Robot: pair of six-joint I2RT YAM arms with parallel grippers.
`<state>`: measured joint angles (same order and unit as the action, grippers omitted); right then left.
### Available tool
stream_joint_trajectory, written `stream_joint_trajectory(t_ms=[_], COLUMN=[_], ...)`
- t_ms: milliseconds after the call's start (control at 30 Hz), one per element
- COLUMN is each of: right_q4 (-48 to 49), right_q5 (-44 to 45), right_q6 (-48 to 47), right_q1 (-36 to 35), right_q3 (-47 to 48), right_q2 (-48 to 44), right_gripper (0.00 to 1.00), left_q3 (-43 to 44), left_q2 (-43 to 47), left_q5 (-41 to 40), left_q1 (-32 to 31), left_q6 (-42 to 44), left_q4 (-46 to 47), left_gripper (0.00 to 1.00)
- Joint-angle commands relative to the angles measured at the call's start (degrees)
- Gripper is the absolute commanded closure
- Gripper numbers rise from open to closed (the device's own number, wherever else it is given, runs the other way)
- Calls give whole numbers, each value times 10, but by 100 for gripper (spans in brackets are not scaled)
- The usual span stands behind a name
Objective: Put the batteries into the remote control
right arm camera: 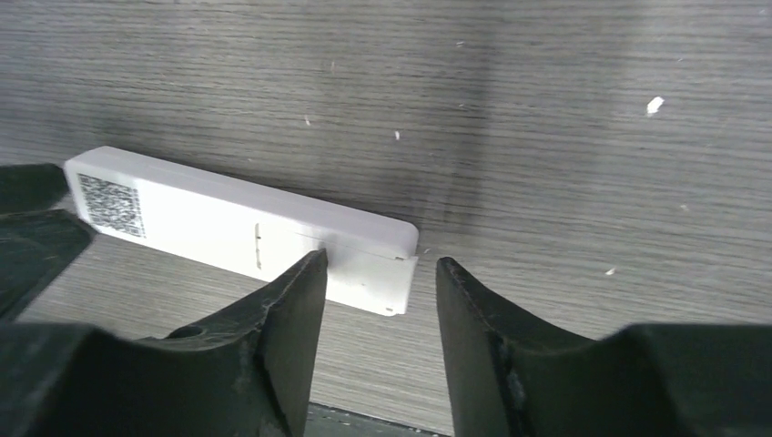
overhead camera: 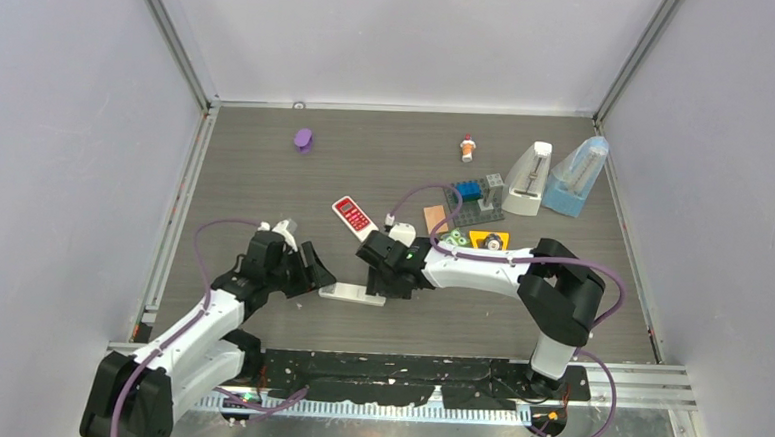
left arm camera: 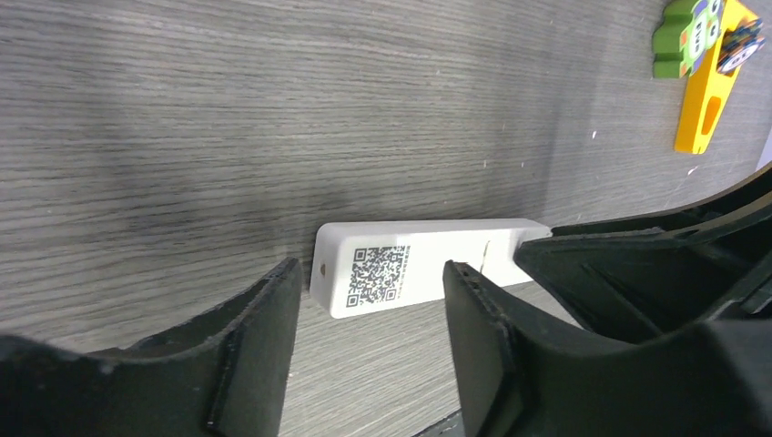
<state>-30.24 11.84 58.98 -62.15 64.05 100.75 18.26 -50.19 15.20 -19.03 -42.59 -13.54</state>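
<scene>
Table [overhead camera: 266, 172], remote [left arm camera: 419, 269] (QR label [left arm camera: 378, 276] wrist-only)

the desk [left arm camera: 182, 109] looks like grey wood-grain laminate, matt and finely streaked. the remote [right arm camera: 209, 223] is smooth white plastic with a soft sheen, with a black printed code label near one end. the left pincer [left arm camera: 373, 273] and right pincer [right arm camera: 380, 266] are matt black plastic, faintly ridged. beyond the remote, a yellow block [left arm camera: 705, 109] and a green piece [left arm camera: 678, 41] look like glossy plastic.
</scene>
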Motion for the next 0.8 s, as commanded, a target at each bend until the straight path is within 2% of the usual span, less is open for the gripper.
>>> stream_joint_trajectory(t_ms=[0, 100, 300, 467, 767], right_q4=[21, 24, 32, 50, 119], right_q5=[-11, -17, -21, -33, -50], right_q6=[32, 36, 42, 61, 101], right_q1=[-2, -1, -1, -1, -6], right_q3=[-3, -5, -13, -32, -78], right_q2=[-12, -9, -8, -5, 12], right_gripper=[50, 58, 65, 66, 70], left_q3=[-15, -23, -32, -49, -98], left_q2=[-8, -12, -21, -34, -70], left_q5=[21, 25, 36, 70, 146], left_q1=[-1, -1, -1, -1, -2], left_q6=[6, 3, -2, -18, -70], left_q4=[49, 58, 71, 96, 195], left_gripper=[44, 48, 51, 57, 68])
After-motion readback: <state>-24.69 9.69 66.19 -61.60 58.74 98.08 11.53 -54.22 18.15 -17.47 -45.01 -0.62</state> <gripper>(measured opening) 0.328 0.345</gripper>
